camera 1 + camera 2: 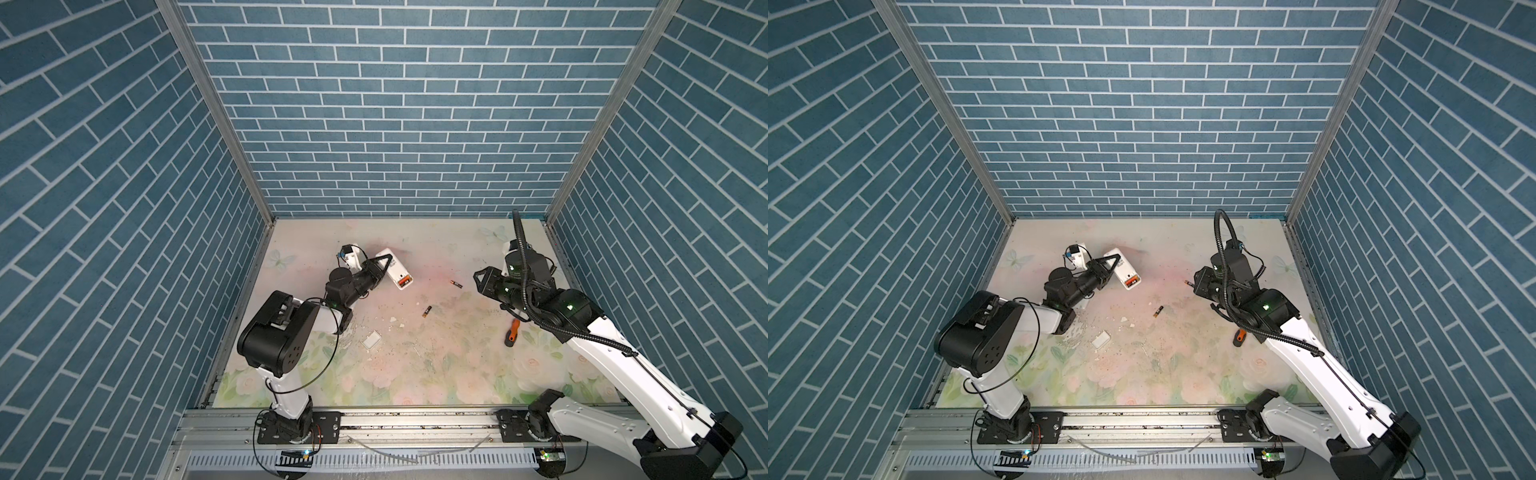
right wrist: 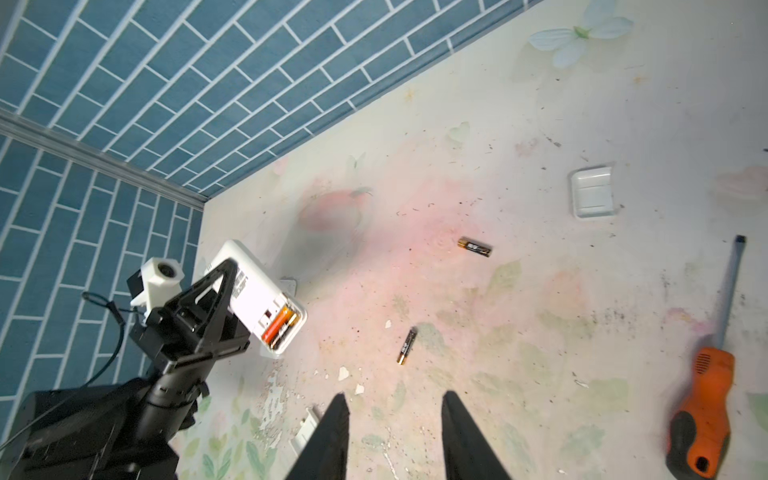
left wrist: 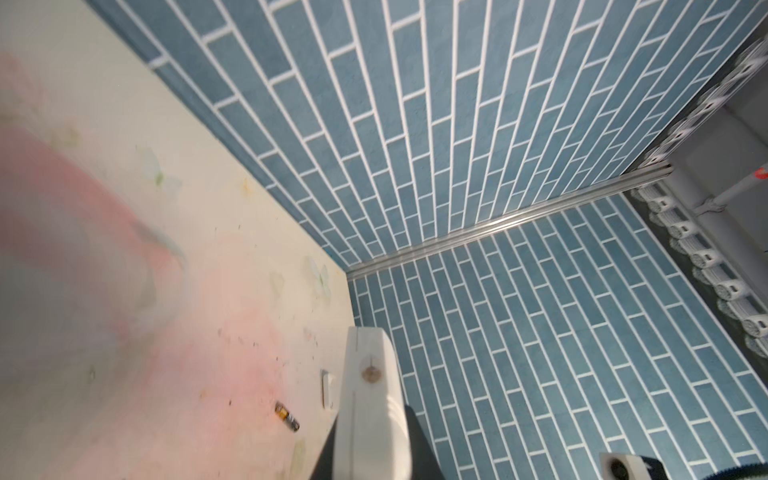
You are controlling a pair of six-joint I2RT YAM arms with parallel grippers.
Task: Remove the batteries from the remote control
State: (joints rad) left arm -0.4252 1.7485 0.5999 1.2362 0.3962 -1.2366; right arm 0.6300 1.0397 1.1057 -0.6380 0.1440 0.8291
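My left gripper (image 1: 388,262) is shut on the white remote control (image 1: 395,272) and holds it tilted above the table at the back left. The remote's open compartment (image 2: 279,326) faces the right wrist camera and shows two batteries (image 2: 282,323), one orange. Two black batteries with gold ends lie loose on the table, one (image 1: 456,283) just left of my right gripper and one (image 1: 427,311) nearer the middle. My right gripper (image 2: 395,399) hovers open over the table with nothing between its fingers. In the left wrist view the remote (image 3: 370,399) fills the jaws.
An orange-handled screwdriver (image 1: 512,332) lies under the right arm. The white battery cover (image 1: 372,340) rests near the left arm's elbow. Small white chips (image 1: 392,319) and dark specks are scattered mid-table. Blue brick walls close in three sides.
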